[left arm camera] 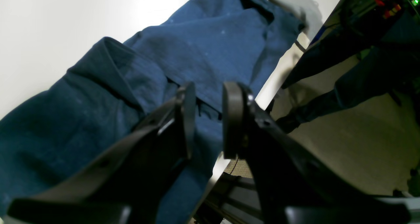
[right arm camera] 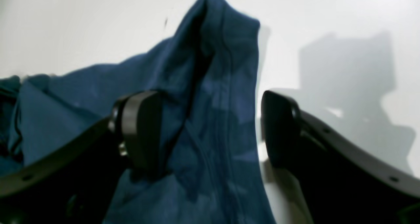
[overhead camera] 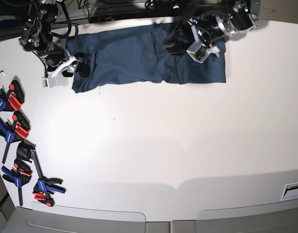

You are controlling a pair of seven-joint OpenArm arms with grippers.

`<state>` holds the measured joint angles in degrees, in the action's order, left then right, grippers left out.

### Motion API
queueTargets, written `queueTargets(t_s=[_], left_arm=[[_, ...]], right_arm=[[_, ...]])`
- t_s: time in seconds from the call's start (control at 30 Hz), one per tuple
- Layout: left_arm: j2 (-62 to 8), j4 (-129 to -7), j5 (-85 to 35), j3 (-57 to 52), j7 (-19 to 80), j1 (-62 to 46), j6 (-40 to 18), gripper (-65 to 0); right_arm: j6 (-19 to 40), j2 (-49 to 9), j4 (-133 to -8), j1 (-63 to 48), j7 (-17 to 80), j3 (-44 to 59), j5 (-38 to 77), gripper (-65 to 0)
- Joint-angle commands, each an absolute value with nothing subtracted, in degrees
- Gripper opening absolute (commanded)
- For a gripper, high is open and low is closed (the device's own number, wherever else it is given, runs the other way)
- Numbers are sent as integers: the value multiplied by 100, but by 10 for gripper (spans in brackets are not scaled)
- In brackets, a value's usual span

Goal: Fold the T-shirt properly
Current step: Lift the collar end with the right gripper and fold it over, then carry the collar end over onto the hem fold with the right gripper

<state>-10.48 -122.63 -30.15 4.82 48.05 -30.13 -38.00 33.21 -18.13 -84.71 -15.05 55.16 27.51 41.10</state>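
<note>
Navy-blue cotton fills my screens: one T-shirt [overhead camera: 139, 58] lies in a long band along the far edge of the white table [overhead camera: 163, 145]. I see my two arms working it from either end. My right gripper [right arm camera: 210, 129] stands wide open, straddling a raised ridge of cloth, one pad against the fabric and the other clear of it. My left gripper [left arm camera: 207, 119] hangs over the shirt near the table's rim, jaws narrowly parted, gripping nothing I can make out. Several red-blue-black clamps [overhead camera: 15, 126] lie along the table's side, too overlapped for an exact count.
</note>
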Motion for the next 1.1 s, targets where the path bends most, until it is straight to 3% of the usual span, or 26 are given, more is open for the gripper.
queueTargets(t_s=[0.0,0.27,0.33,0.47,0.53,0.77,0.83,0.93,1.07], left_arm=[[-1055,-12357,-3153,482,4670,-3015,-3850,-518],[-1052,-12359,-3153,482,4665,-3015,-3837,-518],[-1052,-12363,-3153,482,4665,-3015,-3837,-518],[-1055,-12516,-3153,482,4672,-3017,-3837,-518],[-1055,-12702,-3151,482,4718,-3017,-3837,-519],[-1199,-13209,-2766,176,4853,-3162,-3771,-525],[-1267,-13190,-2508,-137,4810,-3225,-3367,-534],[-1393,-13150,-2163,-751,4672,-3343,-2729,-650],[-1448,-12899,-2093,-1575,4622,-3522,-2460,-650]], right_arm=[[3295,-1885,-8409,-1492,5616,2775,4095,-204],[3450,-1857,-8285,-1492,6233,2777,5100,-229],[3496,-1859,-8285,-1492,6361,2777,5336,-307],[3492,-1859,-8285,-1492,6451,2777,5516,-560],[3492,-1861,-8285,-1490,6453,2777,5544,-650],[3514,-1874,-8359,-1492,6580,2777,5791,-650],[3701,-1874,-8501,-1492,6726,2777,6086,-650],[3905,-1870,-8836,-1492,6932,2777,6571,-650],[3909,-1796,-9441,-1492,7225,2777,7026,-650]])
